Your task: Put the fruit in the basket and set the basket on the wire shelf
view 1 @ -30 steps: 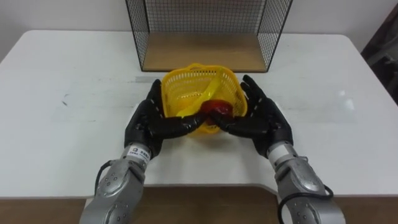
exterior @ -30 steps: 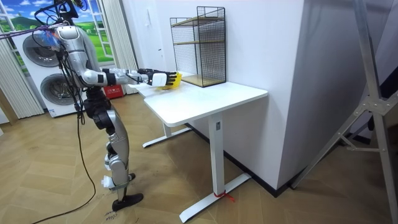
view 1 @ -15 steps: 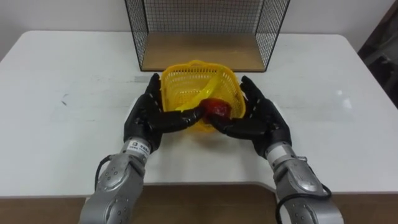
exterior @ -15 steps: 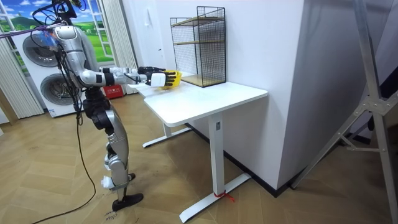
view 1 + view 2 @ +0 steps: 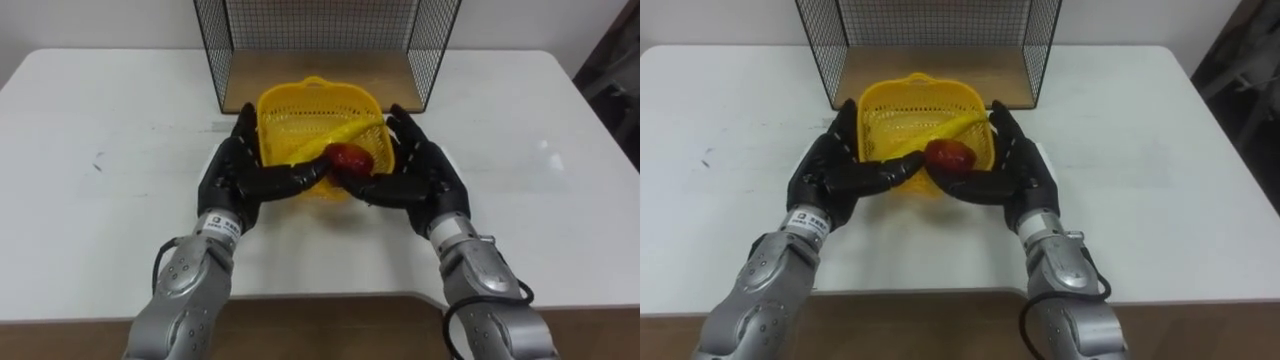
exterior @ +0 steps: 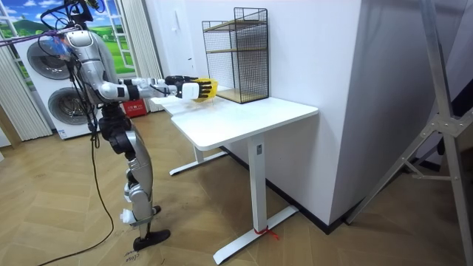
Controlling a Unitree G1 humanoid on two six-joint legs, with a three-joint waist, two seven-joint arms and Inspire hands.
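Basket rises: the yellow plastic lattice basket [image 5: 315, 112] is held higher above the white table [image 5: 100, 200] than a second ago, and nearer the wire shelf [image 5: 320, 30].
A glossy red fruit [image 5: 348, 157] and a banana [image 5: 338, 133] lie inside. The left hand [image 5: 235, 180] and right hand [image 5: 428, 182] press its sides, fingers straight and thumbs across its front. The black mesh shelf has a wooden floor [image 5: 320, 82]. The robot stands at the table's long side on parquet [image 6: 222, 236], with washing machines [image 6: 52, 63] behind it.

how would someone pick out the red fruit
Find the white table and the wire shelf at its back; just before it is a yellow basket. The red fruit lies in its near side, round and red, unlike the long yellow banana.
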